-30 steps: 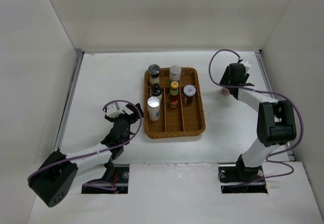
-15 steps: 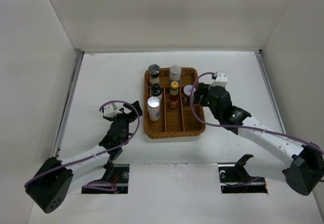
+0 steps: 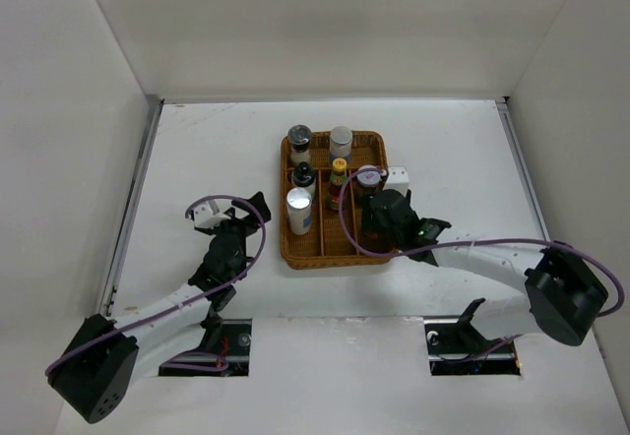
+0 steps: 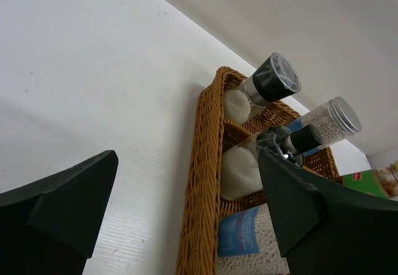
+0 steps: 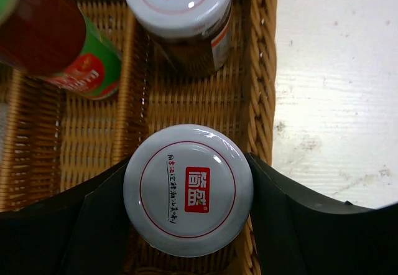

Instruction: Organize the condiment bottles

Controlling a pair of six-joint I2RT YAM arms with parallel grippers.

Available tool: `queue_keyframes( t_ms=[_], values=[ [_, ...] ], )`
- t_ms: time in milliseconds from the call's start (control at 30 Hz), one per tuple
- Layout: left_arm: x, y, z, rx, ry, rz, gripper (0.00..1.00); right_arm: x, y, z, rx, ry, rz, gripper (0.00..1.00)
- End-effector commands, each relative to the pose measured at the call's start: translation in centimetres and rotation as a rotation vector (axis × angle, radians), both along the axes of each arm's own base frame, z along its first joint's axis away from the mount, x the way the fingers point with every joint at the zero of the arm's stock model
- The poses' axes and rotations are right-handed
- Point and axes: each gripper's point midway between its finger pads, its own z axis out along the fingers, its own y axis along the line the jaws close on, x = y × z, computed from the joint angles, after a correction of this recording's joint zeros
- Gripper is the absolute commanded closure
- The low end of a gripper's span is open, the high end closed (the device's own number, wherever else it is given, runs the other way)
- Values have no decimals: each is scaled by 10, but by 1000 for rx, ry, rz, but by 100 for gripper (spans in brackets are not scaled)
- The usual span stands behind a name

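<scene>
A wicker basket [image 3: 386, 243] holds several condiment bottles: a dark-lidded shaker [image 3: 298, 140], a white-capped shaker [image 3: 341, 140], a small dark-lidded bottle [image 3: 303, 173], a silver-capped white shaker [image 3: 298, 206], a yellow-capped red sauce bottle [image 3: 338, 181] and a pale-lidded jar [image 3: 368, 176]. My right gripper [image 3: 382, 220] is shut on a second pale-lidded jar [image 5: 188, 163] and holds it upright over the basket's right compartment, just in front of the first jar [image 5: 177, 1]. My left gripper [image 3: 243, 220] is open and empty, just left of the basket rim [image 4: 208, 163].
The red sauce bottle [image 5: 56, 45] is in the middle compartment, left of the held jar. The basket's right wall [image 5: 261, 69] runs close beside the held jar. Bare white table [image 3: 463, 159] lies to the right and left of the basket.
My right arm swung from the far right of the table to over the basket's right compartment, carrying the jar. My left gripper shifted slightly.
</scene>
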Motion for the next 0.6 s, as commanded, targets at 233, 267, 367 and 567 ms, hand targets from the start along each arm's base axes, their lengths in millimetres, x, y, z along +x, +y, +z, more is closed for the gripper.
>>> queue_keyframes(
  t_ms=[233,267,367,567],
  values=[
    [-1,11,-1,-20,7,40,0,13,25,19,110,-108,-3,12],
    [-1,11,-2,-15,13,40,0,13,24,25,124,-122,-2,7],
    [-2,12,-3,-10,21,39,0,15,19,58,175,-189,-3,0],
    [-1,9,5,-21,6,20,0,33,-39,129,298,-390,-132,0]
  ],
)
